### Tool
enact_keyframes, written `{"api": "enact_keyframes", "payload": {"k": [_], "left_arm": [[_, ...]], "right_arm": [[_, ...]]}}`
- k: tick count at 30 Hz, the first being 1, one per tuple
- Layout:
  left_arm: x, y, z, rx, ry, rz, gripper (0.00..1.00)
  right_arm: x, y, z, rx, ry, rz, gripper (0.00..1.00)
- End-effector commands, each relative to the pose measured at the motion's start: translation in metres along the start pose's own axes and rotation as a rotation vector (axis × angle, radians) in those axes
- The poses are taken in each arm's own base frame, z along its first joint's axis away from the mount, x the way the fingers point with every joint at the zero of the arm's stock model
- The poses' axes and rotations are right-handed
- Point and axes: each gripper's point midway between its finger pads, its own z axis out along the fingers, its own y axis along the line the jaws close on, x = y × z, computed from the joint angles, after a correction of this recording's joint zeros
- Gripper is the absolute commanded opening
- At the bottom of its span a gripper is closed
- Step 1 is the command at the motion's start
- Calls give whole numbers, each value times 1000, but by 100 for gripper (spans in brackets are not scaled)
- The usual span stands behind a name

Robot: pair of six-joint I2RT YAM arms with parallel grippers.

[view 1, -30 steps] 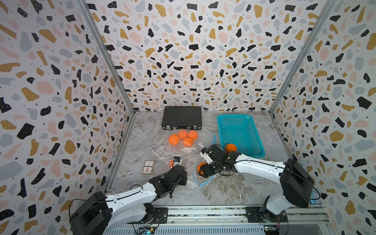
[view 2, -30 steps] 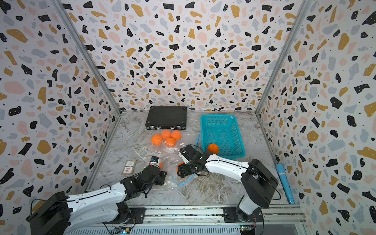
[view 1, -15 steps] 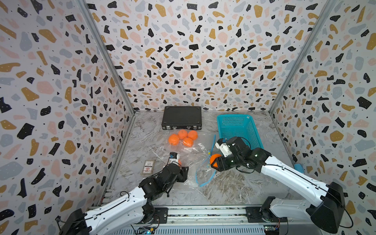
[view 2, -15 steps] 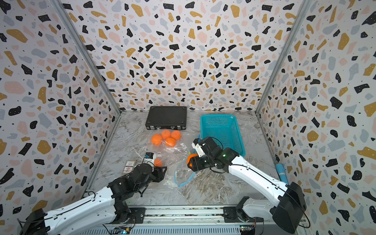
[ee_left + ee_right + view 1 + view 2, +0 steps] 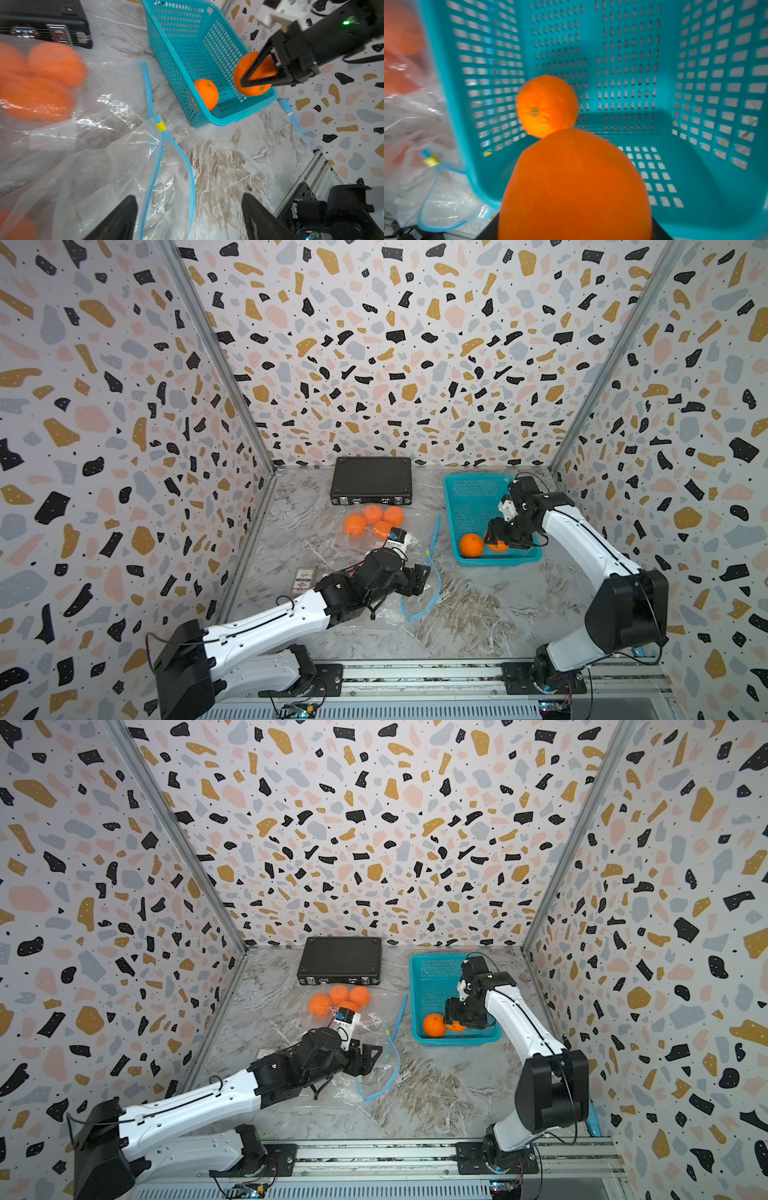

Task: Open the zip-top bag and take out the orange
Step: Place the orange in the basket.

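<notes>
**First onlooker:** Orange (image 5: 575, 182) is out of the bag (image 5: 93, 166). The right gripper (image 5: 500, 541) is clamped round it, over the basket (image 5: 511, 559) at the end nearest the robot's base, just beside a second orange (image 5: 471, 544) lying inside.

**Second onlooker:** Is it resting on the basket floor?

**First onlooker:** Not by my eye. In the left wrist view it sits about level with the rim. I'd bring it down close to the mesh floor before the jaws part, otherwise it drops, rolls and knocks its neighbour.

**Second onlooker:** Straight down, then?

**First onlooker:** Down, and a touch toward the basket's free side wall, so the fingers have room to spread.

**Second onlooker:** And the left gripper (image 5: 189, 197)?

**First onlooker:** Jaws wide apart, gripping nothing. It's over the bag's open blue-edged mouth, well off to the basket's side. Best it keeps clear and doesn't drag the plastic toward the basket.
</notes>
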Motion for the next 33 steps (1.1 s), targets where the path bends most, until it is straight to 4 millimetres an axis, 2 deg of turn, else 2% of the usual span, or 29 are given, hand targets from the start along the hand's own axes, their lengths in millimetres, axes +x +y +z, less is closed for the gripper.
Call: {"api": "enact_keyframes", "payload": {"k": [1,3,8,15,17,19,21,26,33], "left_arm": [[-17,-16,4,39,-31,38,80],[-14,-19,9,57,-17,45,80],[-4,-11,13,35,-5,52,81],[9,-9,14,53,22,43,81],[12,-7,16,51,21,39,81],[12,-5,18,43,17,35,81],[14,-6,21,45,26,32,81],[17,-4,23,36,36,29,81],[10,12,7,-40,-6,39,84]], "right_arm": [[11,-14,2,29,103,13,56],[12,-24,16,50,176,27,55],[5,-35,46,69,255,27,55],[-4,-46,60,112,270,11,58],[-3,-48,57,124,260,12,65],[-6,-48,55,128,229,7,78],[-8,-48,53,126,213,2,86],[-12,-45,46,119,183,3,88],[-19,-34,8,101,42,-11,90]]}}
